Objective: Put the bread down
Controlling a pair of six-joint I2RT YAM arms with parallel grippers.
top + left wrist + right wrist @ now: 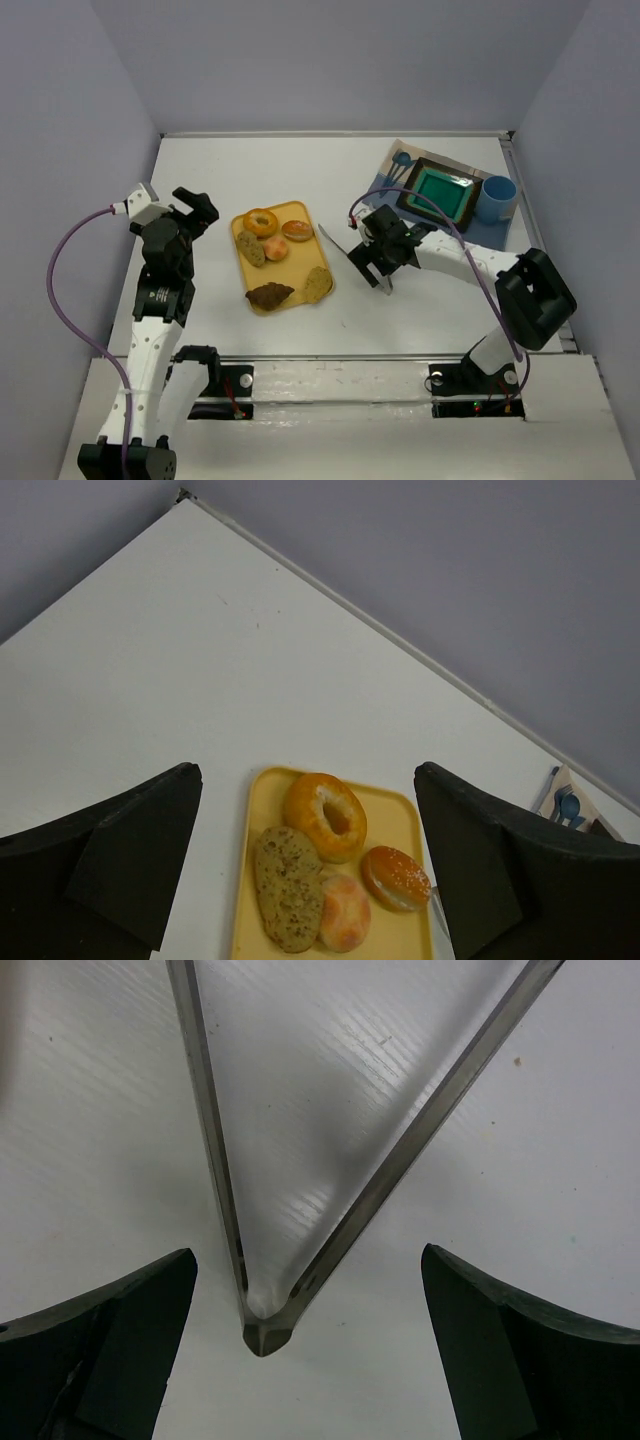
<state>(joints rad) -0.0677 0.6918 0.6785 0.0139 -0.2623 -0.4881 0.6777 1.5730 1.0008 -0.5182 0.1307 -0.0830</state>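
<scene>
A yellow tray (300, 262) in the middle of the table holds a bagel (261, 221), a sesame bun (298, 230), a pale round roll (276, 248), a seeded slice (251, 249), a dark croissant (269, 295) and another slice (318, 283). Metal tongs (340, 250) lie on the table just right of the tray. My right gripper (378, 262) is open and hangs over the tongs' hinged end (265, 1330), which lies between its fingers, untouched. My left gripper (195, 213) is open and empty, left of the tray, looking at the bagel (325, 816) and bun (396, 877).
A blue placemat (395, 180) at the back right carries a green square dish (440, 192), a blue cup (498, 196) and blue cutlery (402, 160). Grey walls close the table at the back and sides.
</scene>
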